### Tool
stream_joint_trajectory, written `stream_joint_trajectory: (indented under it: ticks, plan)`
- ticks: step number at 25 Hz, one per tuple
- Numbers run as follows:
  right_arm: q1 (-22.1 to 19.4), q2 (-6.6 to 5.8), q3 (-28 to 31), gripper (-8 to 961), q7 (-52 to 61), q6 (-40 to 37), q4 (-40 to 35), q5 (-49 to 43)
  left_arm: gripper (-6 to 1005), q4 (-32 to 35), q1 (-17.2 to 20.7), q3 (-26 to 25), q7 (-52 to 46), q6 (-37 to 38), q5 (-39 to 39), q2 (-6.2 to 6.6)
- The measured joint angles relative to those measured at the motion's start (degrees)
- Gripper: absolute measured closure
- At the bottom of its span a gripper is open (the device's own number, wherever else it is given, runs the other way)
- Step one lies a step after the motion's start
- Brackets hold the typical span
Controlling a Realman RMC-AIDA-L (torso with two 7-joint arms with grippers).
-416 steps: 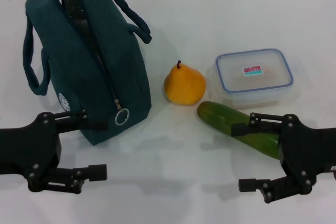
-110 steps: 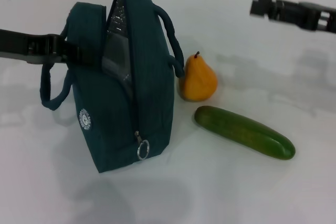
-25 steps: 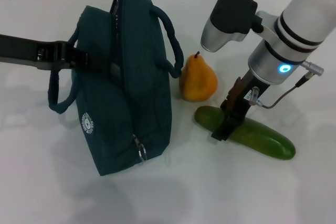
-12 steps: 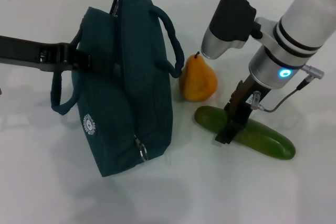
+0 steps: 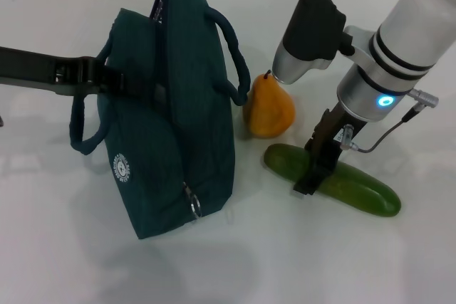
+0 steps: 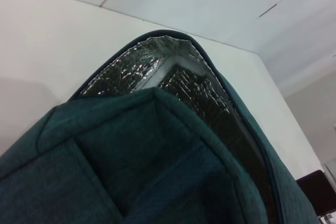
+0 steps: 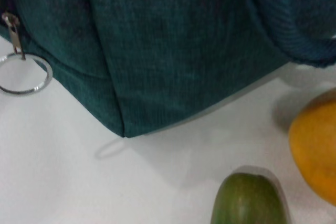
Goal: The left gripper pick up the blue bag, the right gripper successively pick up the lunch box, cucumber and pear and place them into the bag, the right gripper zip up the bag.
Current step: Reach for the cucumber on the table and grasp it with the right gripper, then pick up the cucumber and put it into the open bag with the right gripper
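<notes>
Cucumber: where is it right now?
In the head view the cucumber lies on the white table, on the robot's right, just in front of the pear and right of the blue bag, with the right hand down over it.

Right hand (image 5: 308,176) down astride cucumber (image 5: 335,179); left hand (image 5: 125,87) gripping blue bag (image 5: 178,140).

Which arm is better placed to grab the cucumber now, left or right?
Right. The right gripper is already down on the cucumber, beside the pear. The left gripper is busy at the blue bag, on the side away from the cucumber.
</notes>
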Motion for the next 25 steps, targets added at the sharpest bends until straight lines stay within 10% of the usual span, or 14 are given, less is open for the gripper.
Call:
stream_joint_trajectory:
  ticks: [17, 25]
  plan:
    - [1.3, 0.0, -1.1, 334, 1.5, 0.2, -0.3, -0.5, 963, 0.0, 0.5, -0.3, 0.4, -0.5, 0.0, 0.33]
    - [-4.5, -0.14, 7.0, 334, 3.8, -10.4, -13.8, -7.4, 963, 0.0, 0.8, -0.9, 0.6, -0.4, -0.1, 0.61]
